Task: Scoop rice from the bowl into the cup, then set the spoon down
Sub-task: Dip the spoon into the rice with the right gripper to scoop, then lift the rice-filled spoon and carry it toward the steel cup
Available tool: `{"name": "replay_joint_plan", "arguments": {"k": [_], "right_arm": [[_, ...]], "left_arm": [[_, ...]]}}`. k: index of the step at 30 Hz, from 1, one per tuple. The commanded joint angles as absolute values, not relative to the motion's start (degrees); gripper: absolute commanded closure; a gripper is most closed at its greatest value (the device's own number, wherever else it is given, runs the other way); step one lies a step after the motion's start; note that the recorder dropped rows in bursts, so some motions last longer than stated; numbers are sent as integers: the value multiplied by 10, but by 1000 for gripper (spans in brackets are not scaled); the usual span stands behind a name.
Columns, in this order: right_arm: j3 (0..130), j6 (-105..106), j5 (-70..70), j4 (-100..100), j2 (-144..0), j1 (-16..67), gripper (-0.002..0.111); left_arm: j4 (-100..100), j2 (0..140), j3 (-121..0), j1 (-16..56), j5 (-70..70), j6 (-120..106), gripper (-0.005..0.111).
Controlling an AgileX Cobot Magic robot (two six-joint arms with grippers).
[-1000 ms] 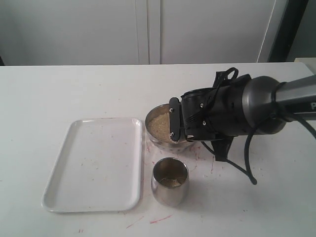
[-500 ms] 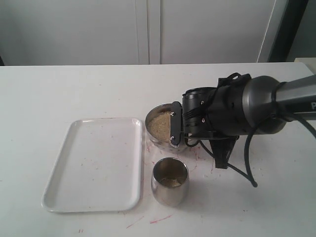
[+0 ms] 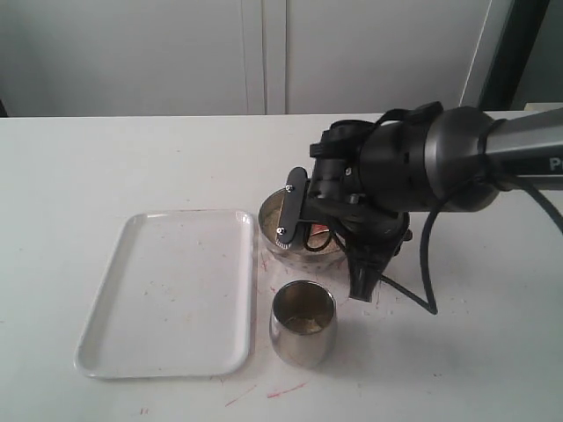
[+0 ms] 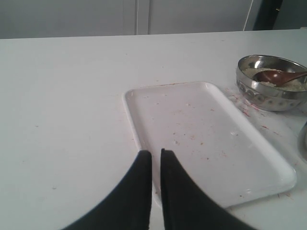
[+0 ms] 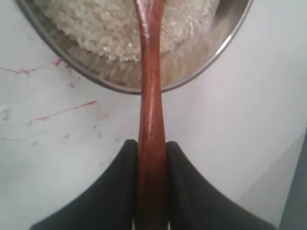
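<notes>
The steel bowl [image 3: 268, 232] stands beside the tray, with rice [image 5: 105, 24] heaped inside it. My right gripper [image 3: 303, 230] hangs over the bowl's near side, shut on the handle of the reddish-brown spoon [image 5: 150, 96]. The handle crosses the bowl rim [image 5: 201, 72] and the spoon's head lies in the grains. The left wrist view also shows the spoon [image 4: 276, 75] resting on the rice [image 4: 292, 85] in the bowl [image 4: 268, 96]. The steel cup [image 3: 303, 323] stands in front of the bowl with a little rice at its bottom. My left gripper [image 4: 156, 153] is slightly open and empty above the tray's edge.
A white rectangular tray [image 3: 167, 290] lies left of the bowl and cup, bare but for red specks; it also shows in the left wrist view as the tray [image 4: 206, 139]. Red marks streak the white table [image 3: 106, 167] around the bowl.
My right arm has swung left and turned its wrist over the bowl, tilting the gripper. The spoon now shows in the bowl. Cup, tray and bowl have stayed put.
</notes>
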State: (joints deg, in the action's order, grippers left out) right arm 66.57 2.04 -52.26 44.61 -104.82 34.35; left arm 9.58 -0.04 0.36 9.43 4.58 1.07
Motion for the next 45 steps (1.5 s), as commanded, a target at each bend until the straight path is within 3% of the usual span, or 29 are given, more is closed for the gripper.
{"name": "replay_joint_plan", "arguments": {"k": [1,20,38,45], "right_arm": [[690,50,-528,386,-1047,342,108],[719,144,-520,117,-974,245,108],[628,147,-559,96,-778,242,108],[605,119,-646,101,-673,243,108]], "left_arm": [[101,0,0,98,44,11,92],[101,0,0,98,44,11,92],[101,0,0,98,44,11,92],[101,0,0,98,44,11,92]]}}
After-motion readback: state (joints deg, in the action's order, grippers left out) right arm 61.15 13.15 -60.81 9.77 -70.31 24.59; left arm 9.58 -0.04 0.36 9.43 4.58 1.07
